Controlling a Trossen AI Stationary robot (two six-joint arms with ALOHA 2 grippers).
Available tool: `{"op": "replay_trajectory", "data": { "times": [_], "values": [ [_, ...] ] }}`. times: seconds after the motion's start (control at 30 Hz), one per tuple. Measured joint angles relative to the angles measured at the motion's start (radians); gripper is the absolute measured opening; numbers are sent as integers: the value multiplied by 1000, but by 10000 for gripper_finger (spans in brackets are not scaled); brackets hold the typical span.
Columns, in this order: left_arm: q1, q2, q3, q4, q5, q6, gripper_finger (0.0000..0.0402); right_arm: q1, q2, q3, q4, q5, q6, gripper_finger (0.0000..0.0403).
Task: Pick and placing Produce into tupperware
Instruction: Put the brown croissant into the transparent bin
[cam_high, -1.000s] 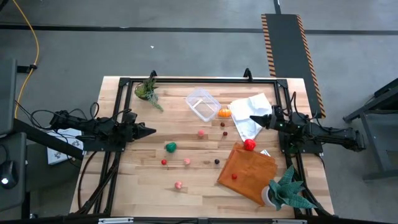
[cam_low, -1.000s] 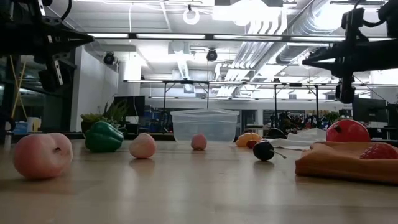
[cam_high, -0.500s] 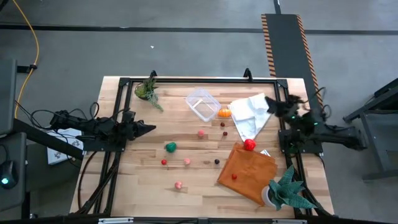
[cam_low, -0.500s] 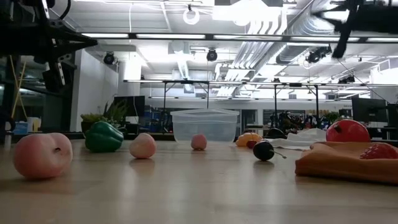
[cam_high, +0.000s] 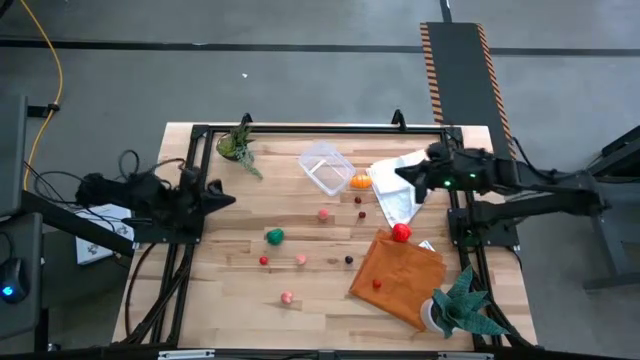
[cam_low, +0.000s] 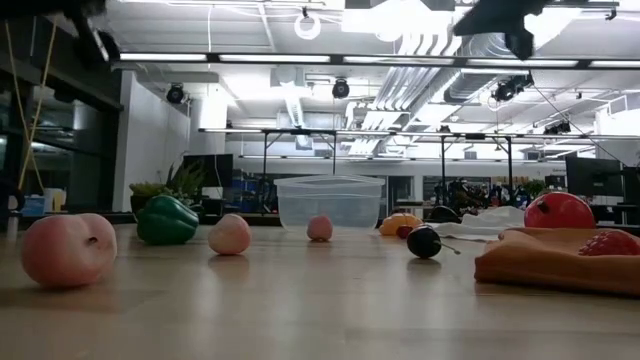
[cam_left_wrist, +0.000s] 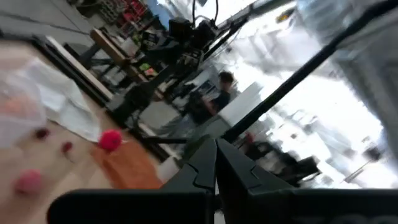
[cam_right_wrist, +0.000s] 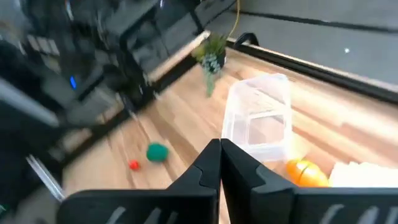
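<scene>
Your two dark arms reach in over a wooden surface (cam_high: 310, 285) from opposite sides. Your left claw (cam_high: 232, 197) hangs above the left edge with its fingers pressed together and holding nothing. Your right claw (cam_high: 400, 173) hangs over a crumpled white cloth (cam_high: 400, 195) near the far right of the surface, its fingers also together and empty.

The tupperware (cam_high: 325, 166), clear and with nothing inside it, sits at the far middle of the surface, between a small potted plant (cam_high: 237, 146) to its left and the white cloth to its right. An orange fruit (cam_high: 360, 181) lies just beside the tupperware's right corner.

The rest of the produce lies scattered nearer to you: a green pepper (cam_high: 274, 236) left of centre, a pink piece (cam_high: 324, 214) and a small dark red piece (cam_high: 358, 200) just in front of the tupperware, and small red, pink and dark pieces in a loose row below.

An orange cloth (cam_high: 395, 278) lies at the near right, with a red tomato (cam_high: 401, 233) at its far edge and a small red berry (cam_high: 377, 283) resting on it. A second leafy plant (cam_high: 462, 308) stands at the near right corner
</scene>
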Motion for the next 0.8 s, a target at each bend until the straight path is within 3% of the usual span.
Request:
{"op": "replay_trajectory", "data": {
  "times": [0.27, 0.53, 0.67, 0.8],
  "values": [
    [0, 332, 451, -401, -27, 194, 1, -29, 199, 188, -206, 0, -75, 0],
    [0, 597, 896, -628, -113, 451, 1, -45, 240, 367, -363, -54, -214, 0],
    [0, 680, 1046, -806, -198, 504, 1, -73, 240, 461, -491, -129, -290, 0],
    [0, 730, 1105, -930, -241, 493, 1, -110, 243, 539, -646, -138, -350, 0]
  ]
}}
